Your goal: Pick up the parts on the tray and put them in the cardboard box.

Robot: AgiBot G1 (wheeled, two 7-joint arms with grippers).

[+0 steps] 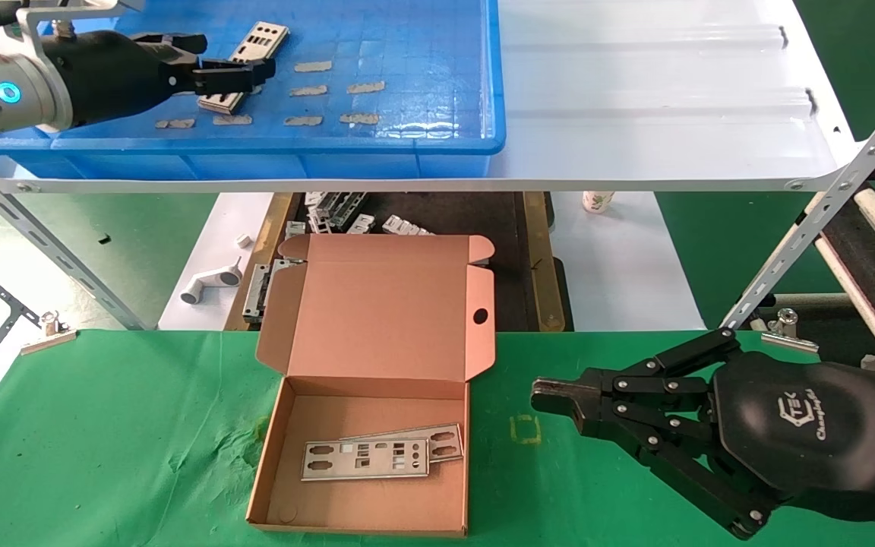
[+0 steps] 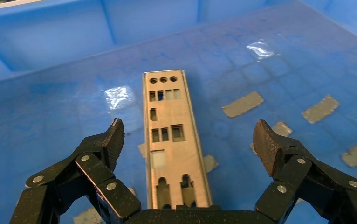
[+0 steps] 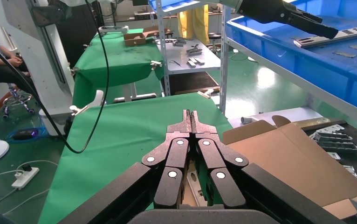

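Observation:
One silver-grey punched part [image 1: 259, 42] lies on the floor of the blue tray [image 1: 407, 144] on the upper shelf. My left gripper [image 1: 236, 74] is open and hovers low over that part's near end. In the left wrist view the part [image 2: 169, 135] lies lengthwise between the spread fingertips [image 2: 116, 135] of my left gripper [image 2: 189, 133], which do not touch it. The open cardboard box [image 1: 365, 516] sits on the green table with two parts [image 1: 365, 460] inside. My right gripper [image 1: 540, 395] is shut and empty, parked to the right of the box, and also shows in the right wrist view [image 3: 190, 114].
Tan tape strips [image 1: 312, 67] dot the tray floor. The white shelf board [image 1: 635, 91] extends to the right of the tray. Metal brackets [image 1: 339, 209] and a white fitting [image 1: 210, 282] lie below the shelf behind the box. Slanted shelf struts [image 1: 825, 205] stand on both sides.

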